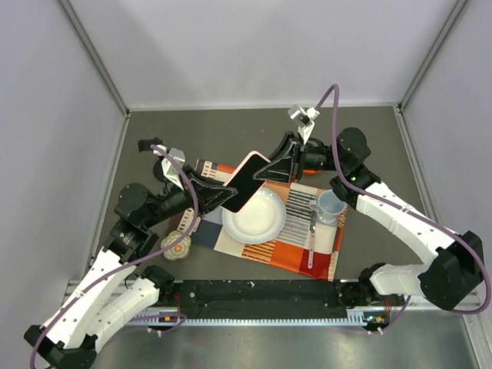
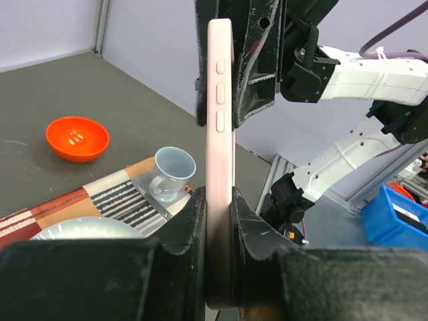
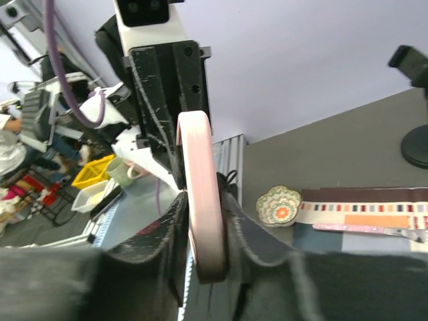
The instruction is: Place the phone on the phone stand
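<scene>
Phone [image 1: 244, 181] is off the desk [image 1: 231, 131], mid-air and tilted, held by the left tool. Its pink case edge shows in both wrist views. Left tool [image 1: 221, 194] is pinched on one end, fingers clamped on the two flat faces. Right tool [image 1: 273, 163] is opening around the opposite end, coming in head-on. The tools face each other, close together, with no contact seen between them. White plate [image 1: 254, 215] sits below both tools. Phone stand [image 1: 146, 144] is on the desk out past the left tool's outer side, well apart from the right tool.

Step looks like a mid-air handover, with placing not started. The stand is on the left tool's side, but likely the left tool must let go first. The right then carries the phone over and leans it into the holder.

Left arm reaches forward and inward, elbow bent. Right arm goes far out, then folds back toward centre, wrist aimed at the left tool.
</scene>
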